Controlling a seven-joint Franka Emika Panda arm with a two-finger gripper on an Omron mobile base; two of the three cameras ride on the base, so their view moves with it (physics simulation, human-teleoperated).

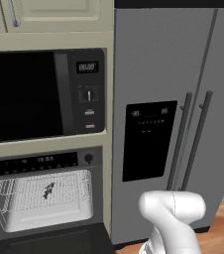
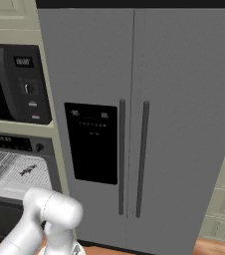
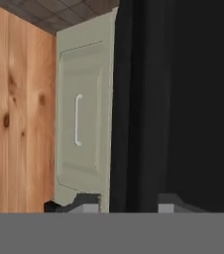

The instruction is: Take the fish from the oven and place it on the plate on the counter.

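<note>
You see the fish (image 1: 48,190) on the rack in the open oven (image 1: 42,198); the end effector (image 3: 126,204), well apart from it, stands wide and holds nothing.

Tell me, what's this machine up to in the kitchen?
The white robot arm is parked in front of the fridge, holding nothing that can be seen. Beside it the oven stands open, and a tiny dark fish lies on its wire rack, untouched. The gripper hangs low, facing a cabinet door and a dark surface. Moving the fish has not begun.
</note>
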